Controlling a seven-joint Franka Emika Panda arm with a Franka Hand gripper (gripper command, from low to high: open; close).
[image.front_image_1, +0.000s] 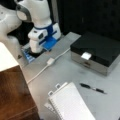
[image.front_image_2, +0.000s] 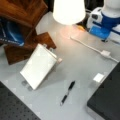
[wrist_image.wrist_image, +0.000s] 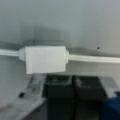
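Front view: white cable (image.front_image_1: 47, 65) with inline switch box (image.front_image_1: 50, 61) crosses table (image.front_image_1: 72, 72) toward far edge; pen (image.front_image_1: 93, 88), notepad (image.front_image_1: 71, 103) at near edge; gripper at top left. Front view: lamp shade (image.front_image_2: 68, 10). Wrist view: gripper (wrist_image.wrist_image: 74, 87) fingers together, empty, above box (wrist_image.wrist_image: 45, 59).

Black pen (image.front_image_1: 93, 88) lying on grey table (image.front_image_1: 72, 72); white spiral notepad (image.front_image_1: 71, 103) near it, toward a front view's bottom. Black box (image.front_image_1: 100, 48) with steel side. Brown wooden stand (image.front_image_2: 23, 22). White lampshade (image.front_image_2: 68, 10).
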